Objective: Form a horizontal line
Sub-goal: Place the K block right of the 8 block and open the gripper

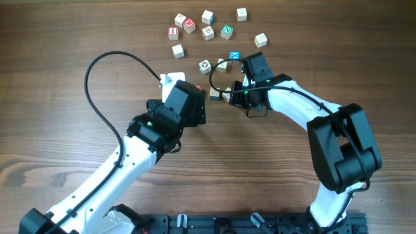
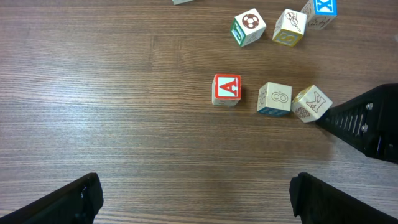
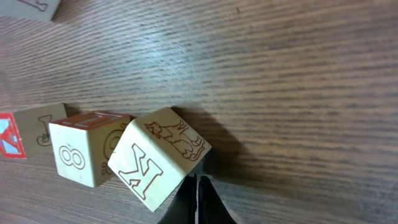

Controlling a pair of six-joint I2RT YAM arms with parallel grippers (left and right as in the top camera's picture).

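Just beyond mid-bench toward the far edge, horizontal line [image 2: 274, 99] nearly done: red A cube [image 2: 226, 90], 8 cube [image 2: 274, 99], then K cube [image 2: 312, 102] twisted off square. Nosing that K with the right gripper [image 2: 324, 119], fingers [image 3: 186, 208] together; hovering just toward the left edge with the left gripper [image 2: 196, 186], fingers [image 2: 74, 199] wide apart. Left to do: squaring the K.

The overhead view looks straight down on the whole table [image 1: 65, 39]. The left wrist view looks down from above and behind the left pincer [image 2: 196, 199] at the row of three cubes [image 2: 274, 99] ahead of it. The right wrist view, low and close behind the right pincer [image 3: 198, 205], shares that row.
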